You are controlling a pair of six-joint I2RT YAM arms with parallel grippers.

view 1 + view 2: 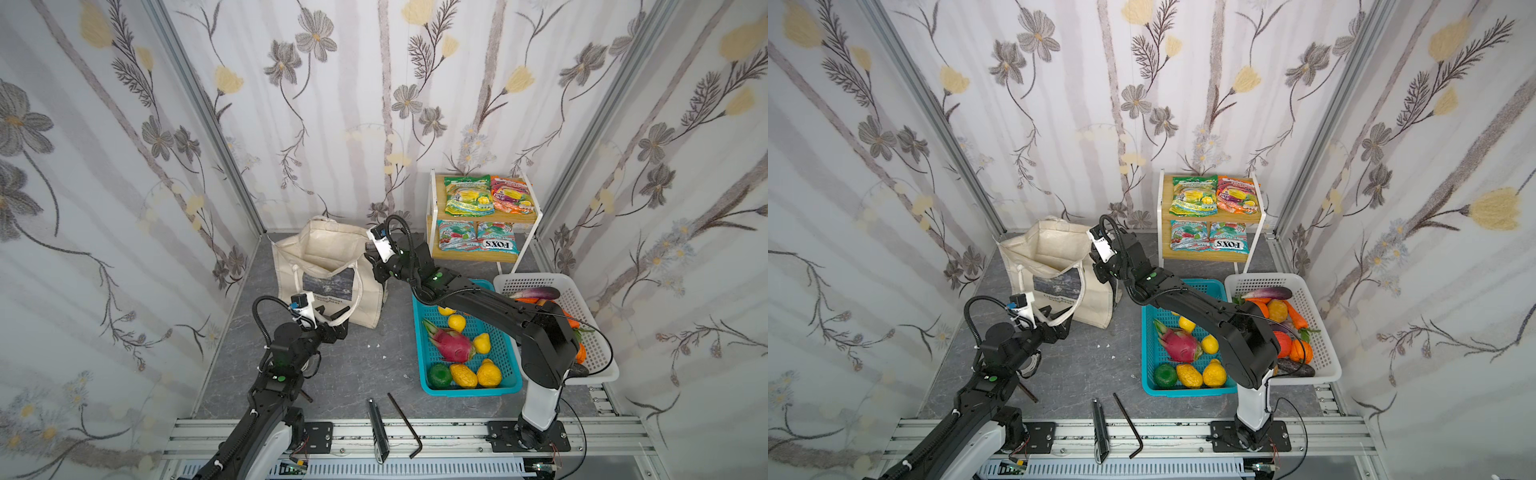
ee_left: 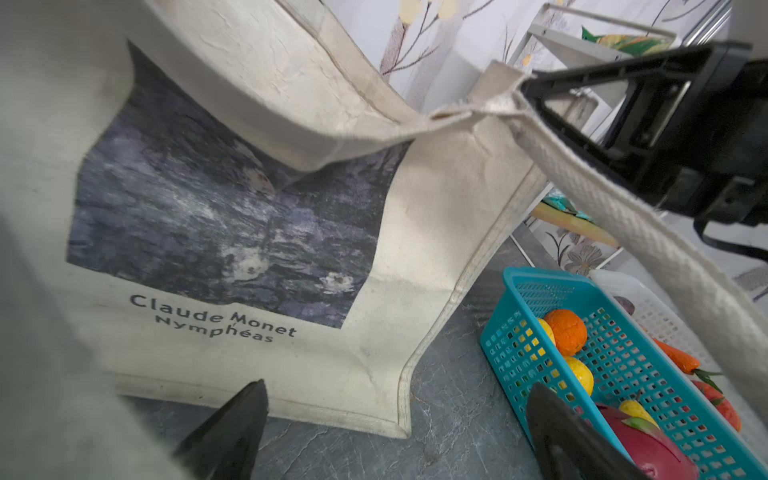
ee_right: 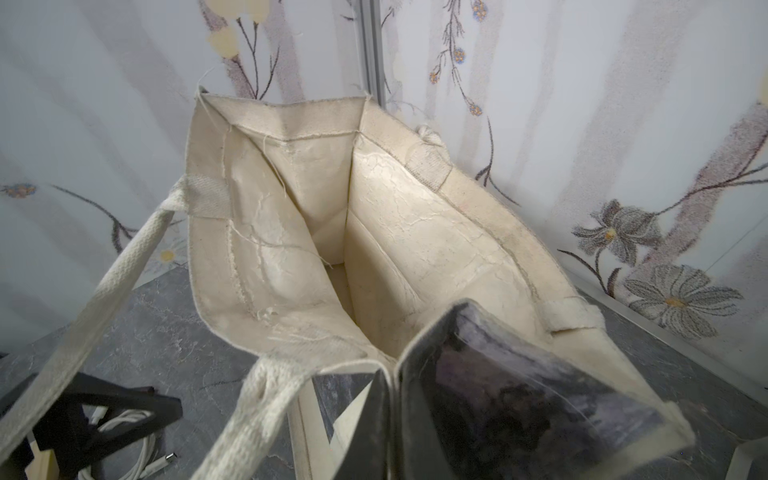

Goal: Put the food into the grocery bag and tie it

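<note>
- The right gripper (image 2: 530, 87) is clenched on the top rim of the grocery bag (image 1: 286, 266), at the corner where a handle (image 2: 623, 232) is sewn on. The bag's mouth stands open just ahead of its fingertips.
- The left gripper (image 1: 331, 314) is released, jaws wide, with nothing clamped between them. It faces the bag's printed front panel (image 2: 216, 216), about halfway up.
- The handle's loop hangs down the bag's front and passes right beside the left gripper's fingers; I cannot tell whether it rests on one.
- Behind the right gripper, under its forearm, sits the teal basket (image 1: 469, 388). It holds the dragon fruit (image 1: 451, 345), a green fruit, an orange one and several yellow ones, all well apart from both grippers.
- Farther from the right gripper, on the side away from the bag, stands the shelf (image 1: 431, 199). Its top board carries the green-yellow packet (image 1: 467, 195) and the orange packet (image 1: 511, 194), side by side.
</note>
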